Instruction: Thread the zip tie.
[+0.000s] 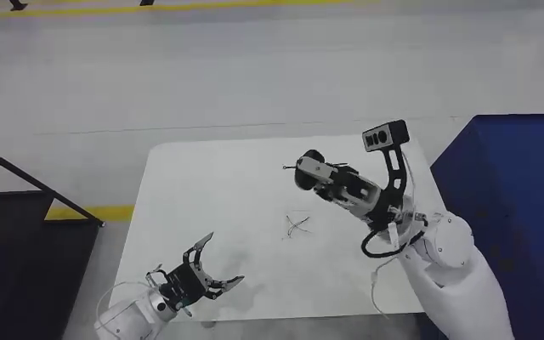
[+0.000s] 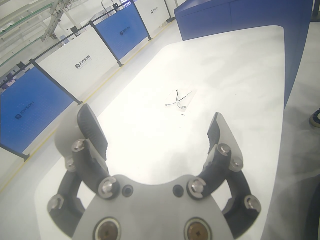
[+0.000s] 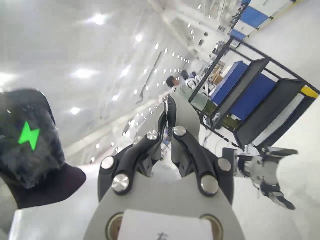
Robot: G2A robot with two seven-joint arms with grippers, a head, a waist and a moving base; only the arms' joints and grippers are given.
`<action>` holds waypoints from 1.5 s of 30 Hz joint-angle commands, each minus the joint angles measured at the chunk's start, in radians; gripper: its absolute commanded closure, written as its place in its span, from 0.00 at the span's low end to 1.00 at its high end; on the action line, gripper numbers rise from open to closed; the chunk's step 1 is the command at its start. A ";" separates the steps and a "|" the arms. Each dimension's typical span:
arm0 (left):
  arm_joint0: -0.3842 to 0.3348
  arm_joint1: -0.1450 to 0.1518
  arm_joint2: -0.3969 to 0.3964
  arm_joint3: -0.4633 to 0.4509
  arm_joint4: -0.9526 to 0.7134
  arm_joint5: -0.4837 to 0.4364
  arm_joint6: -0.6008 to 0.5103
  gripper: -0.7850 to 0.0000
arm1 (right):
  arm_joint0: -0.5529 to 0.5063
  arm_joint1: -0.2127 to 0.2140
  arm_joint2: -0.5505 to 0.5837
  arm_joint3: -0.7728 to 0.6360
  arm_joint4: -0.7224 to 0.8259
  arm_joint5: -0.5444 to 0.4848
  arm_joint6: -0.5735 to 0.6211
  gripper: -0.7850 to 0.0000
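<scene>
Top view | zip ties [image 1: 297,225] crossed | left hand [image 1: 226,257] spread | barrier panels [image 2: 82,61] logo-printed

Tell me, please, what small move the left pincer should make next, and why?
Probably raise the open left pincer from the white table's near corner toward the thin dark zip tie that seems to jut from the shut right pincer, since threading needs both ends held.
</scene>
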 commanded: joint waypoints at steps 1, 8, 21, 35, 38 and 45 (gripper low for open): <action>0.000 0.000 0.000 0.000 0.000 0.000 0.000 0.00 | -0.047 0.009 0.087 0.117 0.028 -0.004 0.039 1.00; 0.000 0.000 0.000 0.000 0.000 0.000 0.000 0.00 | -0.122 0.024 0.228 0.318 0.033 -0.028 0.096 1.00; 0.000 -0.001 0.002 -0.006 -0.013 0.002 0.009 0.00 | -0.125 0.024 0.228 0.320 0.037 -0.026 0.099 1.00; -0.550 -0.112 0.598 0.002 0.210 0.075 -0.391 0.00 | -0.125 0.024 0.228 0.320 0.037 -0.026 0.099 1.00; -0.663 -0.147 0.663 0.073 0.146 0.081 -0.473 0.00 | -0.125 0.024 0.228 0.320 0.037 -0.026 0.099 1.00; -0.669 -0.150 0.666 0.078 0.133 0.081 -0.475 0.00 | -0.125 0.024 0.228 0.320 0.037 -0.026 0.099 1.00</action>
